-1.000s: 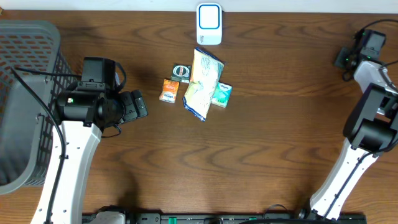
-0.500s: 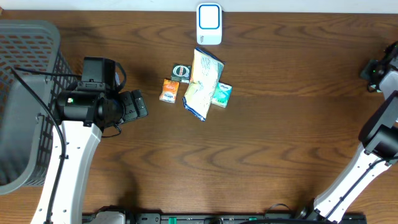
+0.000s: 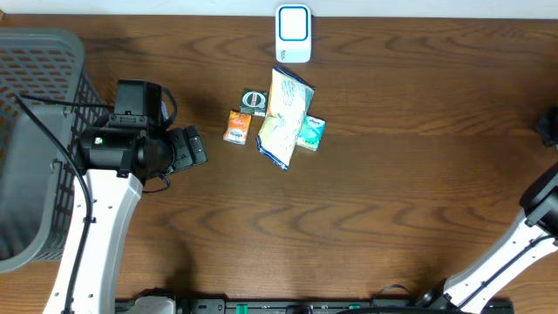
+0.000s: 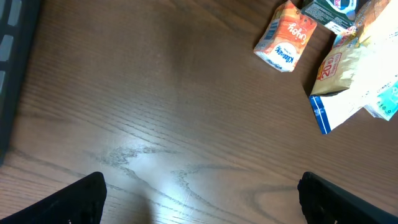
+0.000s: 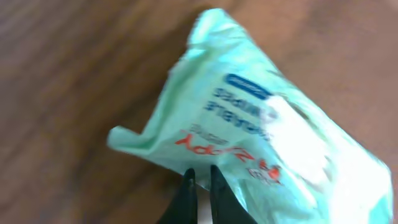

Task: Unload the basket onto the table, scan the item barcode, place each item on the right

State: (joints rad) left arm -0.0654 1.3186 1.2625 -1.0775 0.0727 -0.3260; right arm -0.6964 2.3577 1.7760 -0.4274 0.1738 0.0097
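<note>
**A:** Any sign of the item to scan? Only spotting a pile mid-table (image 3: pixel 392 192) from overhead.

**B:** Try the right wrist view. Looks pinched in the right gripper (image 5: pixel 199 177): a pale green packet (image 5: pixel 261 124) with blue and red print, filling most of the shot. Fingertips (image 5: pixel 188 186) all but together, right at the packet's lower edge, with brown wood behind. Too blurry to read the print or pick out a barcode.

**A:** And from above?

**B:** Just a stretch of the right arm (image 3: pixel 497 257) at the right edge, well apart from everything else. White-and-blue scanner (image 3: pixel 293 33) at the far edge, about centre. Just in front of it, the pile: a tall pale bag (image 3: pixel 284 118), a small dark box (image 3: pixel 254 102) and an orange packet (image 3: pixel 236 127) on its left side, a teal packet (image 3: pixel 310 133) tucked against its right.

**A:** Left gripper (image 3: pixel 193 146)?

**B:** Spread wide, holding nothing. Hanging over bare wood left of the pile, near the orange packet but not touching. Grey basket (image 3: pixel 35 139) at the left edge, right beside the left arm (image 3: pixel 105 201).
</note>
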